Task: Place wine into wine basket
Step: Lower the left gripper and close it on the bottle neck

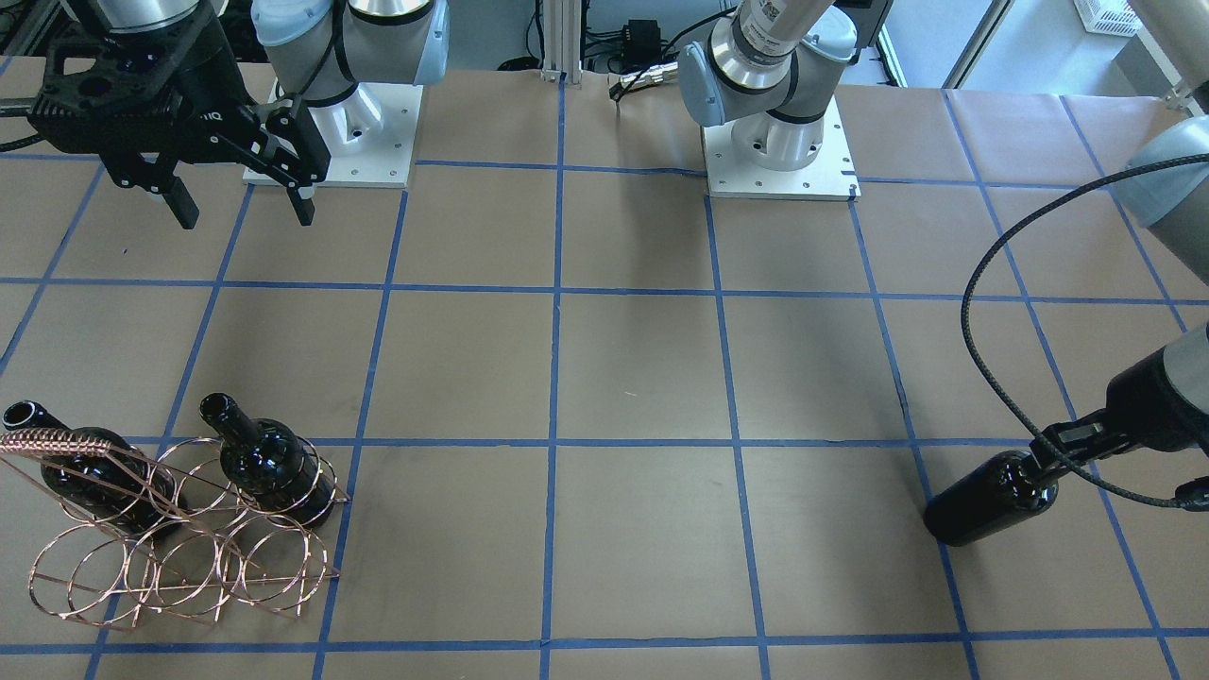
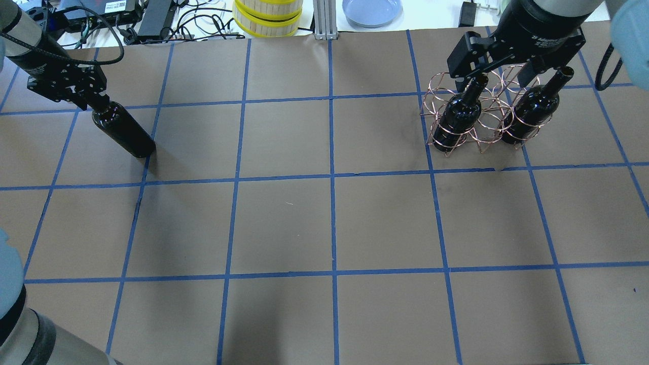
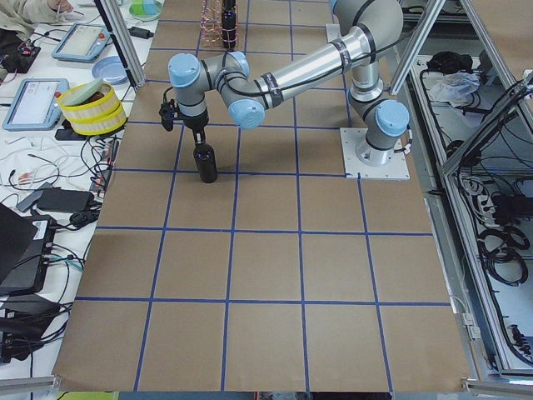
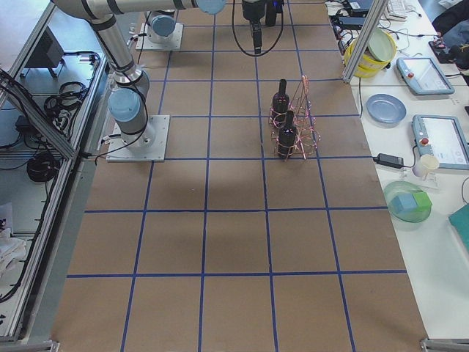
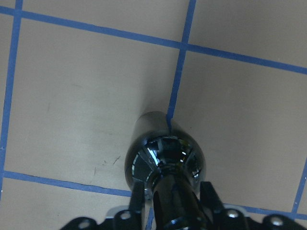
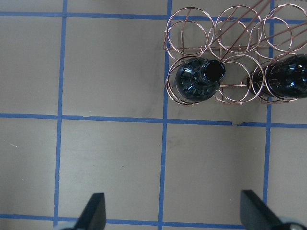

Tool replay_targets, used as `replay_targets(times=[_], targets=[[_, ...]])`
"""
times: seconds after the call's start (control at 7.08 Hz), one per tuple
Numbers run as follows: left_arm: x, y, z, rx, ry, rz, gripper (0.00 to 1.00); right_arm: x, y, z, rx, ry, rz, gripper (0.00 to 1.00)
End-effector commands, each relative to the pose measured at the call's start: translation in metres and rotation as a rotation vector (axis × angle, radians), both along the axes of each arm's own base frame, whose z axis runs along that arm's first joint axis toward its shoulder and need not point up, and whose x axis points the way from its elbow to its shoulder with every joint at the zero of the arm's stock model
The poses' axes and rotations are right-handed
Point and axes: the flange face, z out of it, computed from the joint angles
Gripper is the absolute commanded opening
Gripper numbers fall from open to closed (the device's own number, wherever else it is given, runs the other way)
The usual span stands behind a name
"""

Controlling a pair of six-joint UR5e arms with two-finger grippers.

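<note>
My left gripper [image 5: 171,200] is closing around the wine's neck; I'd lift straight up, keeping the body plumb beneath it.

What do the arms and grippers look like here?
The left arm and right arm are silver tubes with pale blue-grey joint caps on white base plates. The left gripper and right gripper are black, two-fingered; the right bears white lettering. A black braided cable loops by the left wrist.

The bottle [image 5: 165,153] is glossy black glass, smooth and catching reflections. The basket [image 1: 189,543] is thin, shiny copper-coloured metal wire. The table [image 1: 642,378] is covered in matt brown paper, crossed by smooth blue tape [image 1: 554,378].
</note>
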Motion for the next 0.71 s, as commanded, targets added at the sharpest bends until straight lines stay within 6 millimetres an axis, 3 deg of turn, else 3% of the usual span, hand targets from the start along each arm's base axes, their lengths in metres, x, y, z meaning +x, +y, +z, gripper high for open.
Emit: replay_targets(times=[0.0,0.28,0.42,0.56], targets=[[-0.001,0.002,0.0,0.006,0.001,-0.01,0.25,0.0,0.0,0.0,-0.001,0.0,0.001,1.0],[-0.005,0.004,0.007,-0.001,-0.005,-0.016,0.2,0.0,0.0,0.0,-0.001,0.0,0.001,1.0],[-0.026,0.008,0.024,-0.015,-0.014,-0.033,0.2,-0.001,0.0,0.0,0.001,0.0,-0.001,1.0],[-0.063,0.018,0.042,0.009,-0.012,-0.067,0.16,0.0,0.0,0.0,0.001,0.0,0.001,1.0]])
